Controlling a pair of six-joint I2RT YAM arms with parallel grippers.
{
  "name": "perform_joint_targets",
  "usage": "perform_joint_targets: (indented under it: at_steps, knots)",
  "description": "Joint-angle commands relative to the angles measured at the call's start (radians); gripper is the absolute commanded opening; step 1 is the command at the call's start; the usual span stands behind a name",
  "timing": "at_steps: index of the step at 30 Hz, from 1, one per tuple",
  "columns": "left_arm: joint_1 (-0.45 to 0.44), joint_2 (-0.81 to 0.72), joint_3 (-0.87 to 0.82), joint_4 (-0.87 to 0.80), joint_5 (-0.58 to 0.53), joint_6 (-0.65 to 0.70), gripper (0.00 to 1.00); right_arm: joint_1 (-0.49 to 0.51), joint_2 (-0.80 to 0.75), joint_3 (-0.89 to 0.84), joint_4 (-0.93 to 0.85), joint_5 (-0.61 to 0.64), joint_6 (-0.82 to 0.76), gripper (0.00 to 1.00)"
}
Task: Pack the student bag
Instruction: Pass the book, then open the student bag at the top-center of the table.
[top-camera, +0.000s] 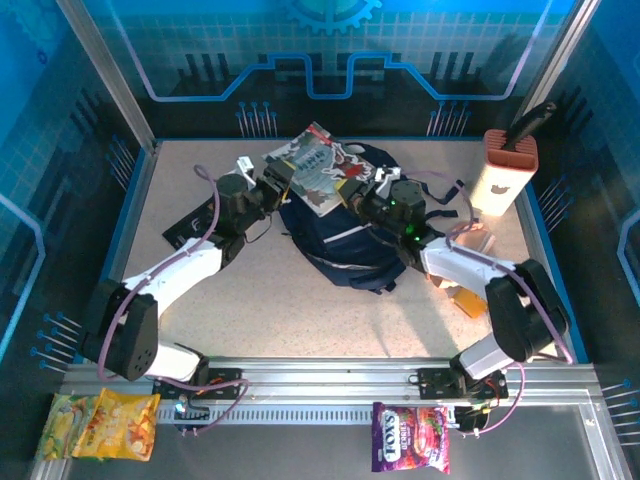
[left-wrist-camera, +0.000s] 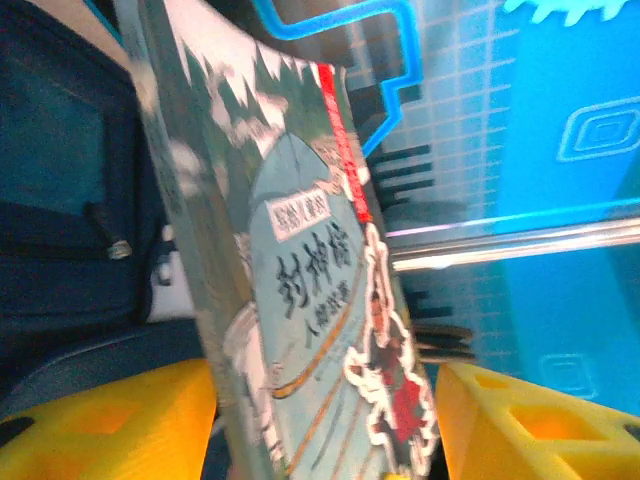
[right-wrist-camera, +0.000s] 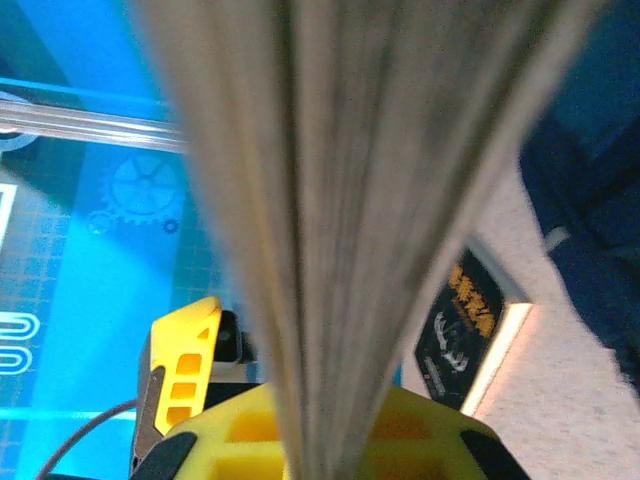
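Observation:
The student bag (top-camera: 345, 245), dark navy with thin white stripes, lies in the middle of the table. A book with an illustrated grey-green cover (top-camera: 315, 165) is held tilted over the bag's far end. My right gripper (top-camera: 362, 192) is shut on the book's right side; in the right wrist view the fanned page edges (right-wrist-camera: 350, 200) run up from between the yellow fingers (right-wrist-camera: 440, 440). My left gripper (top-camera: 272, 188) is at the book's left edge. Its yellow fingers (left-wrist-camera: 100, 420) stand wide apart with the cover (left-wrist-camera: 310, 280) passing between them. The bag's navy fabric (left-wrist-camera: 60, 190) lies behind the book.
A black book (top-camera: 190, 230) lies on the table left of the bag. A white and orange holder (top-camera: 505, 170) stands at the back right, with orange items (top-camera: 465, 300) near the right arm. Yellow snack bags (top-camera: 100, 425) and a purple one (top-camera: 410, 437) lie beyond the front rail.

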Motion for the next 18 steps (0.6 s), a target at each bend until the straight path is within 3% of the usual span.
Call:
perform_joint_targets:
  at_steps: [1,6,9,18]
  knots:
    - [-0.036,-0.053,0.073,-0.25,-0.009,0.297,0.71,-0.062,-0.116,-0.054,-0.098,0.027,-0.132,0.0]
    - [-0.1,-0.022,0.097,-0.408,-0.009,0.514,0.87,-0.15,-0.289,-0.121,-0.304,0.053,-0.263,0.0]
    - [-0.152,0.033,0.15,-0.484,-0.009,0.625,0.92,-0.195,-0.404,-0.143,-0.46,0.105,-0.351,0.0]
    - [-0.355,0.31,0.489,-0.782,-0.113,0.991,0.9,-0.372,-0.658,-0.146,-0.799,0.204,-0.508,0.0]
